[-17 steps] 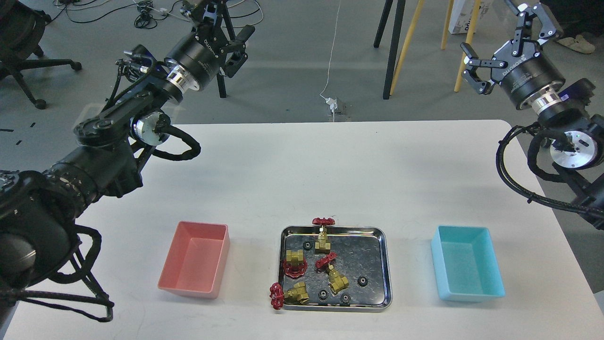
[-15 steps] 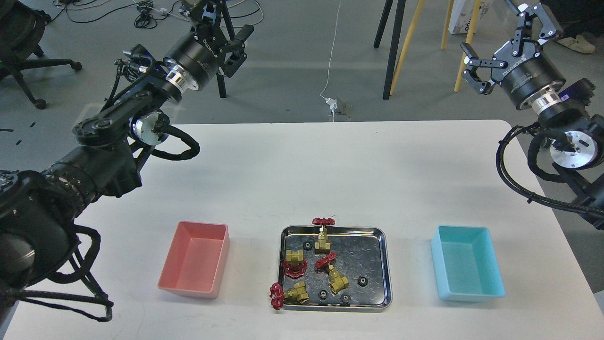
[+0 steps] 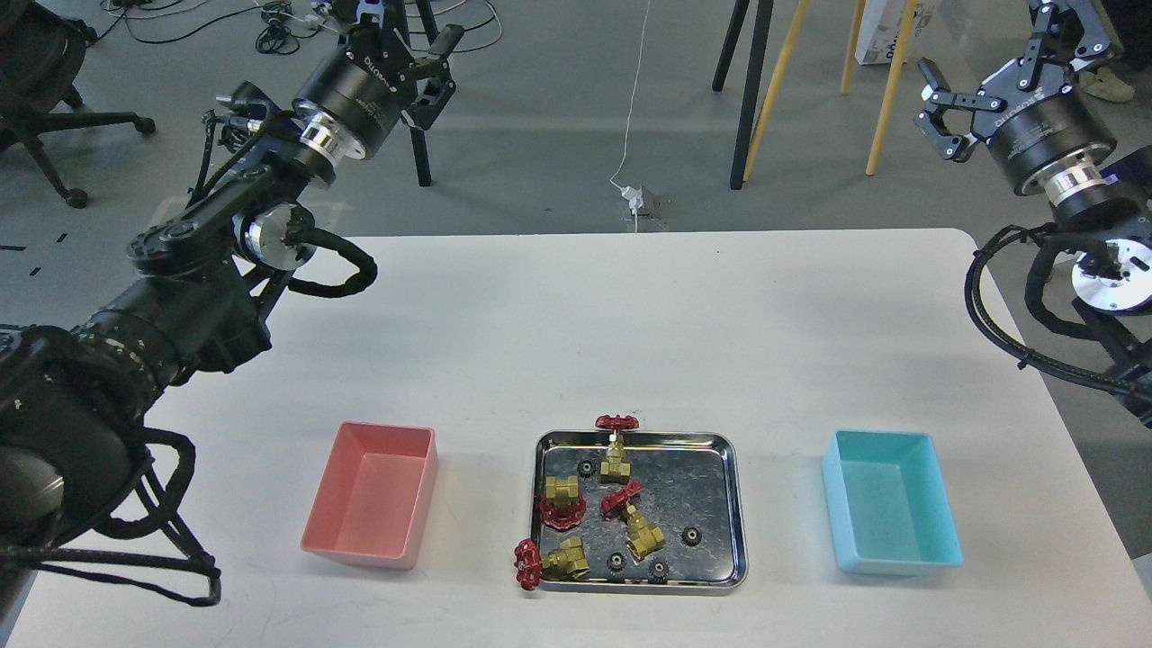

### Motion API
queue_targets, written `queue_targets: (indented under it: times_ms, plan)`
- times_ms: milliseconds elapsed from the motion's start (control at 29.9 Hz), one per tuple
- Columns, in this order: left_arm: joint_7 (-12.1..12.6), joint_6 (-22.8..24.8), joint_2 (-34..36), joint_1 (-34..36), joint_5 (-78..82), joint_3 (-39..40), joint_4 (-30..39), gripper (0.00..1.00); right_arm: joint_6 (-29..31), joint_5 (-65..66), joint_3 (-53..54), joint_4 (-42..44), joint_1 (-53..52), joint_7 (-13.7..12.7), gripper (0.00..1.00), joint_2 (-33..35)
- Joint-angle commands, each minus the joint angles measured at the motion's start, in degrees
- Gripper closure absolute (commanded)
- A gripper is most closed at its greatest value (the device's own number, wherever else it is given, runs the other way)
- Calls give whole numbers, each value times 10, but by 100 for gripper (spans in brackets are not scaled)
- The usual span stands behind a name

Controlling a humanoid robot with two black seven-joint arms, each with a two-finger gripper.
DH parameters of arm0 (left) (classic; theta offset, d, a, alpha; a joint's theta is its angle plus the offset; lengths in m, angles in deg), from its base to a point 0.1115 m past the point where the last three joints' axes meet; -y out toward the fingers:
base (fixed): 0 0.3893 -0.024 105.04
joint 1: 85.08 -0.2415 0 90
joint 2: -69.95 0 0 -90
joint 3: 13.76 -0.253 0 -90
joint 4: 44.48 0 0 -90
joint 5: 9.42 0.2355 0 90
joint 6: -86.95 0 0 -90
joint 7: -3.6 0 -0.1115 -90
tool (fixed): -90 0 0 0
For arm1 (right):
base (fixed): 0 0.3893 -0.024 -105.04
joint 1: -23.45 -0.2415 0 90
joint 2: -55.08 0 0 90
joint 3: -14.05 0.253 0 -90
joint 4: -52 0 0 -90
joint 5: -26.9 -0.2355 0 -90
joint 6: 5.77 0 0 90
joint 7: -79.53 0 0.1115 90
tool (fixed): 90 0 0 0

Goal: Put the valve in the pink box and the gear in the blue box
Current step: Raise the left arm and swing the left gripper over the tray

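Four brass valves with red handwheels lie in the steel tray [image 3: 736, 504]: one at the back [image 3: 616, 461], one at the left [image 3: 562, 491], one in the middle [image 3: 643, 535], one at the front left rim [image 3: 565, 558]. Several tiny black gears lie among them, such as one on the right [image 3: 691, 536] and one at the front [image 3: 616, 562]. The pink box [image 3: 335, 504] stands left of the tray and the blue box [image 3: 936, 504] right of it; both are empty. My left gripper [image 3: 396, 31] is open, high at the far left. My right gripper [image 3: 1003, 67] is open, high at the far right.
The white table [image 3: 630, 333] carries only the tray and the two boxes near its front edge. Beyond its far edge are tripod and easel legs [image 3: 751, 90], cables on the floor and an office chair [image 3: 45, 81] at the far left.
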Motion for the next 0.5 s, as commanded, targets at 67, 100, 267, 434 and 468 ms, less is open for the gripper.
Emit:
queue_targets:
  times_ms: [67,100,267,434,468]
  plan:
    - [0,0,20,3,7,-1,114,15,0,2,0,7,-6,-12,0,9]
    - [0,0,32,8,12,-3,137,15,0,2,-2,11,-8,-18,0,11]
    - [0,0,78,102,122,-86,265,15,0,-4,0,50,-69,-64,0,17]
    - [0,-13,88,290,148,-412,360,15,0,-41,1,49,-100,-66,0,16]
    - [0,-41,89,335,162,-472,396,15,0,-42,0,49,-100,-66,0,19]
